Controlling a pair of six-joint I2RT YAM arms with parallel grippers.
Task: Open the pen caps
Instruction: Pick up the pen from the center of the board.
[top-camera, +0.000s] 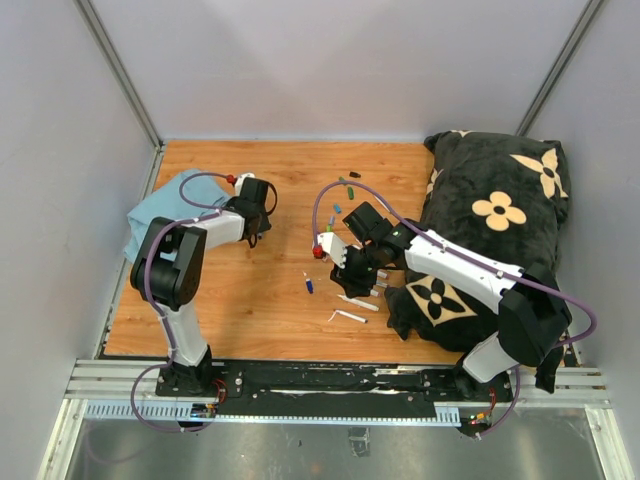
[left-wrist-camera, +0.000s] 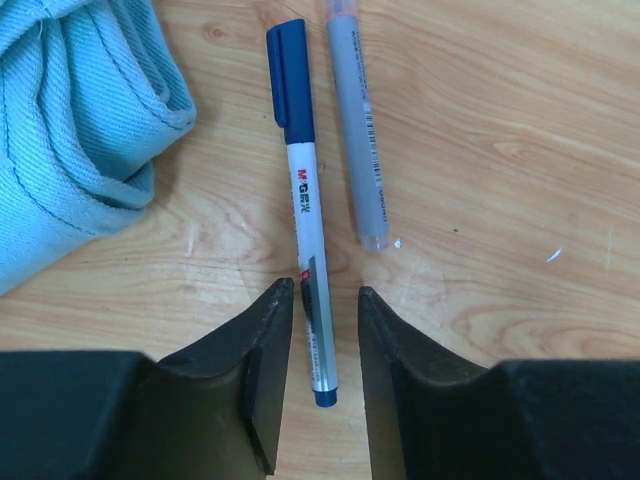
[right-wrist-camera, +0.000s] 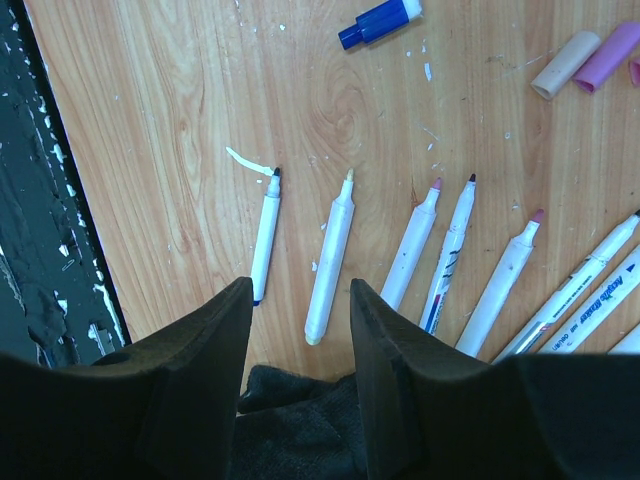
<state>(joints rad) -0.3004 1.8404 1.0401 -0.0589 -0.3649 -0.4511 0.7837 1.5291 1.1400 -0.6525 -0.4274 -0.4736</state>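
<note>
A white pen with a dark blue pen cap lies on the wooden table. Its tail end sits between the fingers of my left gripper, which stands open and narrow with a slim gap on each side. Beside it lies a grey pen. My right gripper is open and empty above several uncapped white markers. Loose pen caps lie beyond them: a blue one, a pink one and a beige one. From above, the left gripper is at mid left and the right gripper at centre.
A folded light blue cloth lies just left of the capped pen. A black pillow with beige flowers fills the right side, its fabric under my right jaws. Small caps are scattered at the back centre.
</note>
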